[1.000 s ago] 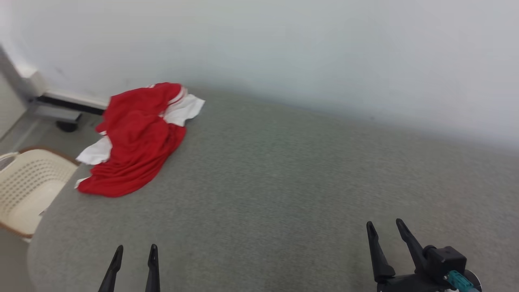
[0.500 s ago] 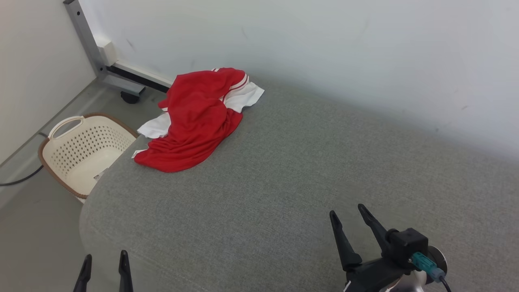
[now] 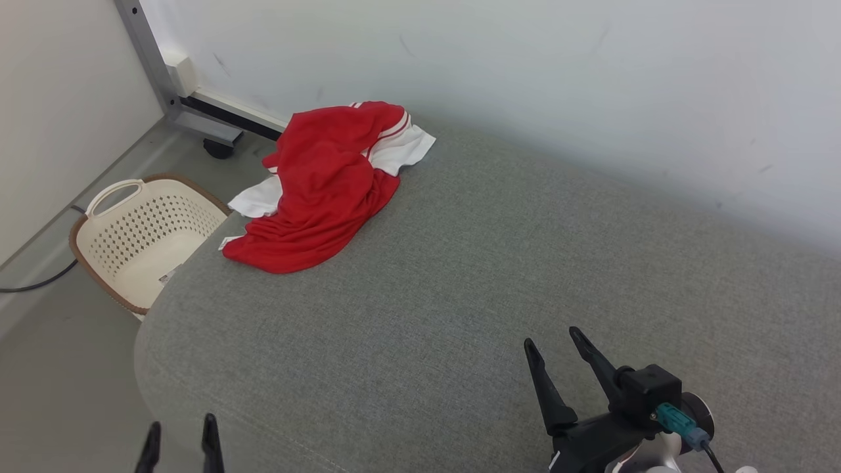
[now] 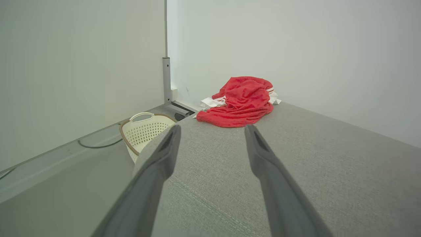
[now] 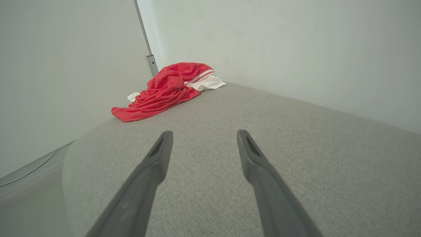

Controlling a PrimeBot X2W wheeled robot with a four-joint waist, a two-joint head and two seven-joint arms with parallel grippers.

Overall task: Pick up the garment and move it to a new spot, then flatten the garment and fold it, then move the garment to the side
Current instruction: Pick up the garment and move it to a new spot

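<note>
Pincers, two, both empty.

1. Left pincer (image 3: 181, 427): fingers spread wide, nothing between them, poised just off the near left edge of the grey upholstered surface (image 3: 460, 276).
2. Right pincer (image 3: 552, 338): fingers likewise fully apart, holding nothing, low over the near part of the same surface.
3. Garment (image 3: 322, 190): red cloth with white sleeves and striped trim, crumpled in a heap. It lies well ahead of the left pincer and a little to its right, and ahead and far to the left of the right pincer. It sits at the far corner by the wall, untouched by either.
4. Basket (image 3: 131, 243): cream, perforated, brown-rimmed, on the floor ahead and left of the left pincer, just beside the garment's corner.
5. Metal frame (image 3: 197, 118): grey, with a dark caster, beyond the garment.

Step in hand, as judged: the first reach for the pickup. The left pincer looks no nearer than the right. It should come down over a raised red fold rather than the flat hem and close deep without pinching the upholstery. A high lift would keep the trailing cloth off the edge by the basket.

Writing: none legible. The small white tag at the red hem and the pale label inside the basket are too small to read.
</note>
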